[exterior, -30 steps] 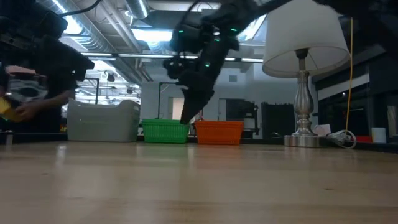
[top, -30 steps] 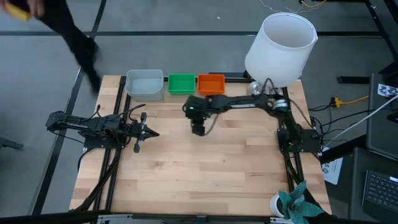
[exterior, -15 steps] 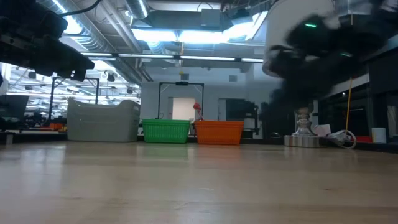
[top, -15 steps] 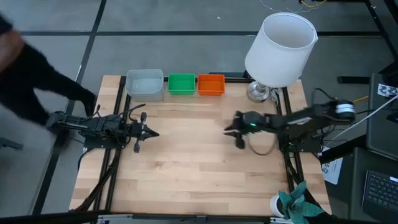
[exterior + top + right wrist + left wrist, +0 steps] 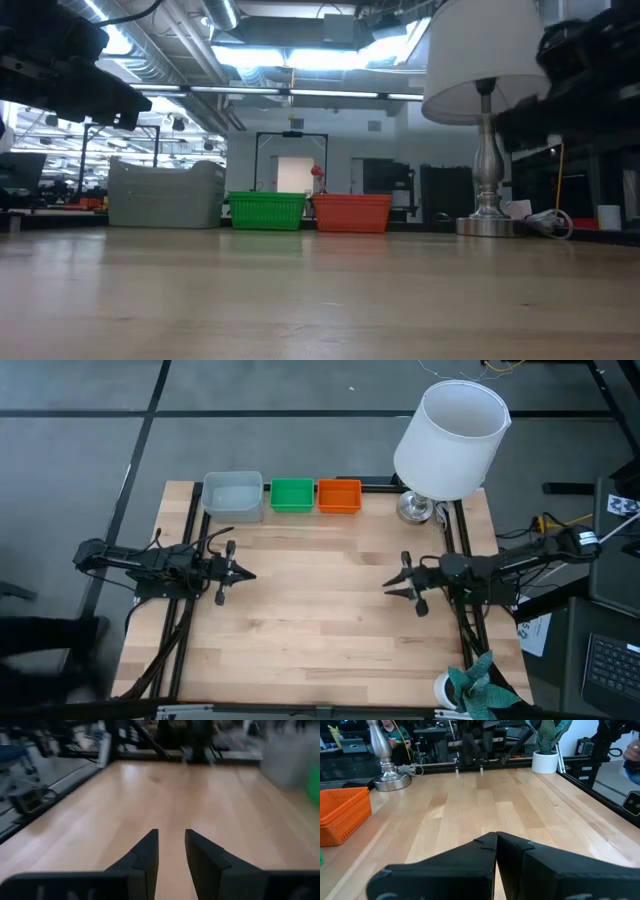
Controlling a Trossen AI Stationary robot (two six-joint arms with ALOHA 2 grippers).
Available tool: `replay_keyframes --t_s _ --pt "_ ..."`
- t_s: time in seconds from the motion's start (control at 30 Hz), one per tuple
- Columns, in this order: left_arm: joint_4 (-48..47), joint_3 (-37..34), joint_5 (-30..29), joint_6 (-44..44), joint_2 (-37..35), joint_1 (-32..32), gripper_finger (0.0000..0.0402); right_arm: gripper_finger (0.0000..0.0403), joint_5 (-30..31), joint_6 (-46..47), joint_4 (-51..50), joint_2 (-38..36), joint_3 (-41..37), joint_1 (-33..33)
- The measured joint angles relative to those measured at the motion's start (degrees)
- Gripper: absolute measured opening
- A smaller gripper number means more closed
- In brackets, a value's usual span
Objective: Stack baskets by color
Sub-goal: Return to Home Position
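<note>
While both arms sit low over the worktop (image 5: 320, 640), I see the left end effector (image 5: 248, 575) at the left side, its fingers pressed together with nothing between them. Facing it from the right side, the right end effector (image 5: 388, 588) has its fingers parted by a narrow gap and holds nothing. Along the far edge, the pale grey-blue baskets (image 5: 233, 493) stand leftmost, with the green baskets (image 5: 292, 493) just beside the orange baskets (image 5: 339, 494); I cannot tell how many are nested in each. A white lamp (image 5: 450, 430) stands to their right.
</note>
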Motion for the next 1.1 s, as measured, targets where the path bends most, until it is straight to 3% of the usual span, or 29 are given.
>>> replay_keyframes --t_s 0.17,0.33,0.47,0.7,1.1 --pt "0.0 0.0 0.0 -0.01 0.01 0.0 0.0 0.0096 1.3 -0.33 -4.12 -6.88 -0.01 5.38" --pt "0.0 0.0 0.0 -0.01 0.0 0.0 0.0 0.0096 11.84 2.11 -11.26 -15.33 -0.01 11.65" --pt "0.02 0.0 0.0 -0.01 0.0 0.0 0.0 0.0096 13.81 -0.72 -17.62 -22.19 -0.01 13.66" --pt "0.02 0.0 0.0 -0.01 0.0 0.0 0.0 0.0096 12.11 -1.09 -26.5 -32.25 -0.01 11.01" --pt "0.02 0.0 0.0 0.01 0.0 0.0 0.0 0.0096 12.12 0.69 -27.25 -40.86 -0.01 1.41"
